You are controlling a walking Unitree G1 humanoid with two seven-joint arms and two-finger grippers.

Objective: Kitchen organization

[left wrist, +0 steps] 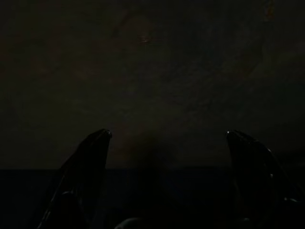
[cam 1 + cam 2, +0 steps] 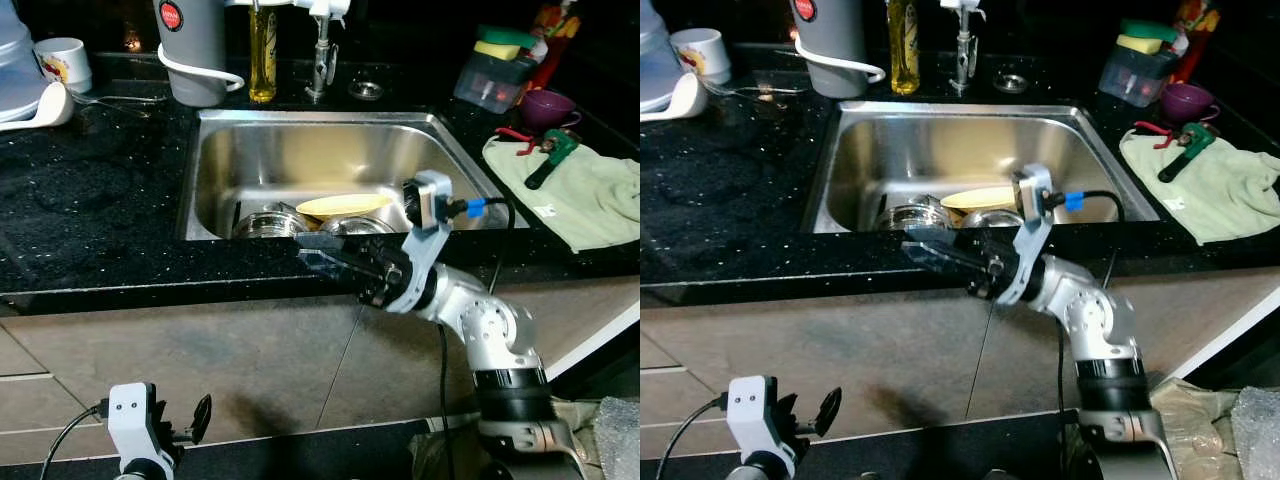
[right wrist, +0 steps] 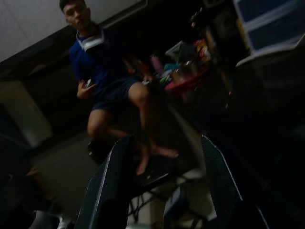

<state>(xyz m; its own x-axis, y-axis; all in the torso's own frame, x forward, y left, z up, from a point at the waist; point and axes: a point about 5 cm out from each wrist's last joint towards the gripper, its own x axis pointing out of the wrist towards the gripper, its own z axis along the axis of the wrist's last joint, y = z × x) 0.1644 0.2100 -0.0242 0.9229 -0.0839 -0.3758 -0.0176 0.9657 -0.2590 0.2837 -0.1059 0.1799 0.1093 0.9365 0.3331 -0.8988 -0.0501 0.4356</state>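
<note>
A steel sink [image 2: 300, 135] is set in the black speckled counter [image 2: 90, 220]. In its near end lie a yellow plate [image 2: 343, 205] and two steel bowls [image 2: 268, 222]. My right gripper [image 2: 306, 256] hovers level in front of the counter's front edge, just below the sink, pointing to my left. It is open with nothing between its fingers [image 3: 112, 181]. My left gripper [image 2: 198, 418] hangs low at the bottom left, in front of the cabinet front. Its fingers [image 1: 90, 157] stand apart in a very dark wrist view.
Behind the sink stand a grey jug [image 2: 192, 50], a bottle of yellow liquid [image 2: 262, 45] and the tap [image 2: 320, 55]. A white mug [image 2: 64, 62] is far left. At right lie a green cloth [image 2: 590, 195] with a green-handled tool [image 2: 548, 158], a purple cup [image 2: 547, 106] and a sponge box [image 2: 495, 75]. A seated person [image 3: 109, 81] appears in the right wrist view.
</note>
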